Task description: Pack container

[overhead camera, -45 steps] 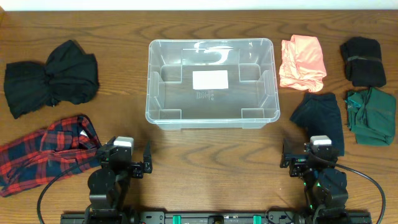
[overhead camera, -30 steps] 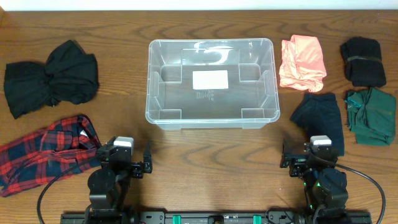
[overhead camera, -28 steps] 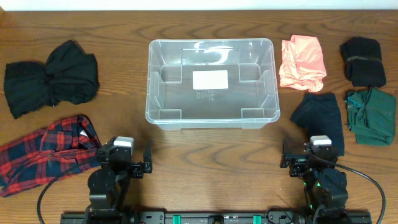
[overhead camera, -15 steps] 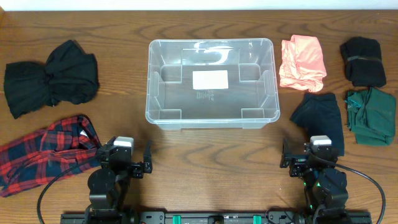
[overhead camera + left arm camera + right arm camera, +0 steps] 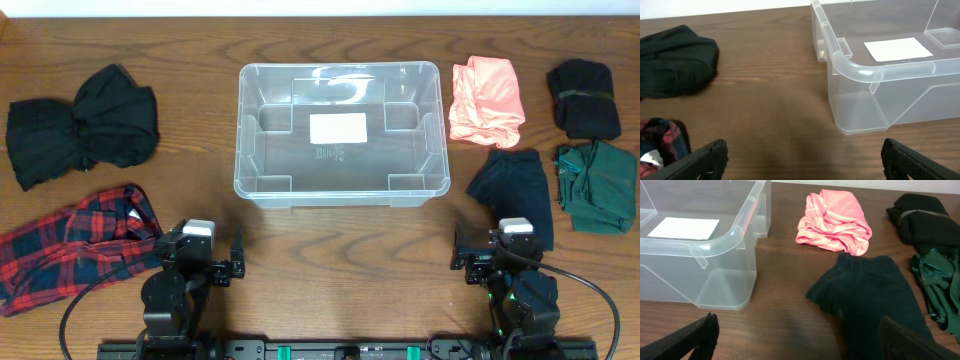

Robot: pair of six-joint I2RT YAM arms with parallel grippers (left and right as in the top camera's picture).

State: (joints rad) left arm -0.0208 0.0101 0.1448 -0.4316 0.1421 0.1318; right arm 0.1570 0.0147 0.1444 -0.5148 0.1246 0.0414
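Stretching left to right, the empty container (image 5: 338, 192) sits ahead of and between the left gripper (image 5: 802, 162) and right gripper (image 5: 800, 335). Both gape, holding nothing; the navy cloth (image 5: 870, 300) lies just before the right one.

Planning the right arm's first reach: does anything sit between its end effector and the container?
Nothing visible does. Bare table lies between the right end effector and the container; the dark garment sits off to the right.
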